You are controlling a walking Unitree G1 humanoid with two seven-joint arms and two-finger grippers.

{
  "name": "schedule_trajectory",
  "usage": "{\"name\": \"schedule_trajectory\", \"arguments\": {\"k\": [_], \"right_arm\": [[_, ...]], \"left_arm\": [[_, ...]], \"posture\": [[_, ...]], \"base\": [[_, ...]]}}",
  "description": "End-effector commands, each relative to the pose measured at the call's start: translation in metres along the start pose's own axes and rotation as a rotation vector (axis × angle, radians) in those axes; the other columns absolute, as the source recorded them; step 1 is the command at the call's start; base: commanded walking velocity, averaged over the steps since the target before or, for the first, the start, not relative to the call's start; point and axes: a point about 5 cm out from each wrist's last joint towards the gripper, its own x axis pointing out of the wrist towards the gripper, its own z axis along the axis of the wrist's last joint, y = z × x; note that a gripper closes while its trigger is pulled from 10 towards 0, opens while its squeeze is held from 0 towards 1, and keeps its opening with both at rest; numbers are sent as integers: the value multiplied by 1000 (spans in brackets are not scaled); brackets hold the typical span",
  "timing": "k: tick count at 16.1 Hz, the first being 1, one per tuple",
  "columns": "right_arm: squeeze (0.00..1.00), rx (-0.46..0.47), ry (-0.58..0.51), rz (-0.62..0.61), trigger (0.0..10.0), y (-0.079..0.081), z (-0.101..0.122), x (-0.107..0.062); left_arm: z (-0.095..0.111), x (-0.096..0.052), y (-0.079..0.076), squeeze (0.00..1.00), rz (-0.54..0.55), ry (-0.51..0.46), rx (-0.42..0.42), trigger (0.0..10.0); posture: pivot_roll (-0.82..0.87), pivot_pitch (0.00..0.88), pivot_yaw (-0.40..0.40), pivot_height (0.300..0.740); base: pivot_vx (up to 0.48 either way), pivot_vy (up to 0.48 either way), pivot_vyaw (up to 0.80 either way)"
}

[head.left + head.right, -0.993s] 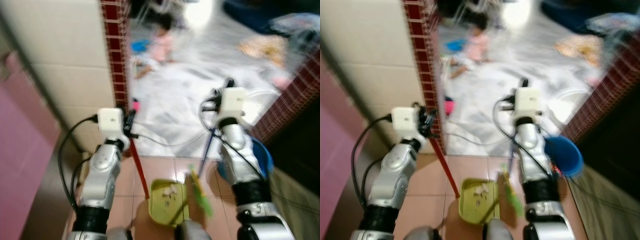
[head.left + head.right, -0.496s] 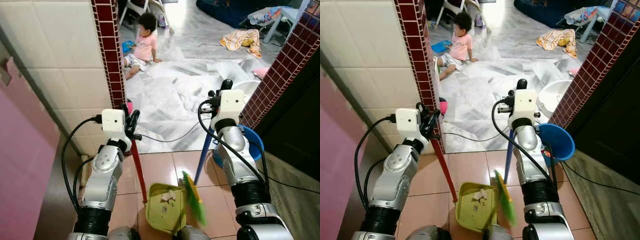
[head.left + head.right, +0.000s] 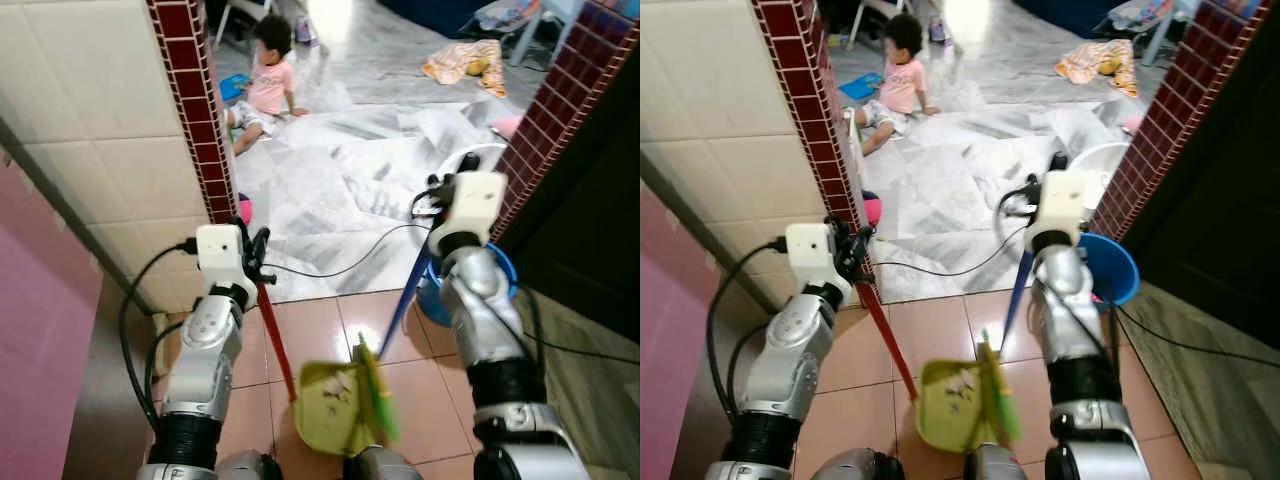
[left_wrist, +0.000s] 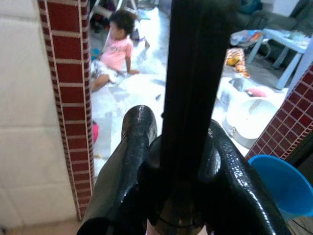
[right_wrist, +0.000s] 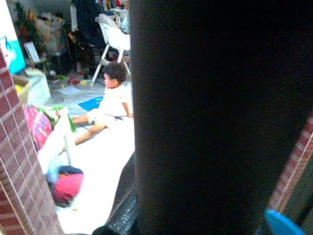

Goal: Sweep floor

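A yellow-green dustpan with bits of litter in it sits low over the terracotta tiles in front of me. Its red handle rises to my left gripper, which is shut on it. In the left wrist view both black fingers clasp the dark handle. A broom with a green head rests against the dustpan's right edge. The blue broom handle runs up to my right gripper, shut on it. The same handle blocks most of the right wrist view.
A small child sits on the marble floor beyond the doorway. Red brick pillars flank the opening. A blue basin and a white basin stand at the right. A black cable crosses the threshold.
The whole picture has shifted and tilted, so my head has moved. Both grippers keep their hold, and the broom head has moved left against the dustpan.
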Motion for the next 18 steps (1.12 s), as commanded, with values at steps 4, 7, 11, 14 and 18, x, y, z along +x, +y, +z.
{"name": "schedule_trajectory", "arguments": {"k": [4,7,11,14,18], "right_arm": [[0,230,-18,-27,10000,0,23,15],[0,225,-42,-23,10000,-6,32,20],[0,183,-84,18,10000,-10,44,25],[0,225,-83,124,10000,-7,51,29],[0,104,-99,210,10000,-7,50,27]], "left_arm": [[7,9,-1,0,9,-10,4,10000],[6,9,-1,0,14,-10,0,10000],[5,10,-1,0,12,-3,0,10000],[4,10,-1,0,10,3,0,10000],[4,10,-1,0,13,4,-2,10000]], "posture": [[-66,21,-6,740],[-69,22,-4,740],[-69,23,-1,740],[-70,24,0,740],[-70,26,-1,740]], "base": [[0,0,0],[0,0,0],[0,0,0],[0,0,0],[0,0,0]]}}
